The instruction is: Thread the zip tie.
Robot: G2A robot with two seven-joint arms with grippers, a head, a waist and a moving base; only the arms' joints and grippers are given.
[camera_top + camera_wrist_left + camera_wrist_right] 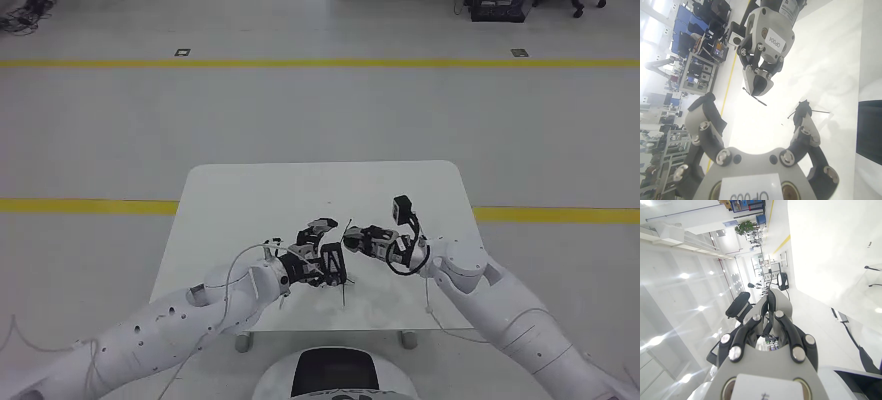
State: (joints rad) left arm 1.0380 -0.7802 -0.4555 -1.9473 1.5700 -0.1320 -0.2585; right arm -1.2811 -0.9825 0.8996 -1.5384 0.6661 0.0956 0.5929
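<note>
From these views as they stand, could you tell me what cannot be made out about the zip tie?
Left wrist view: the shut jaws of the right gripper cover part of the zip tie; its head is too small to tell.
Top view: the tie is a hairline; contact with the left gripper is unclear.
Right wrist view: own fingers hide the grip.

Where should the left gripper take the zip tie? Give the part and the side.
Probably the free end of the zip tie jutting from the shut right gripper. It is thin and pokes out sideways, so the open left gripper should come straight on, one finger each side of it.
</note>
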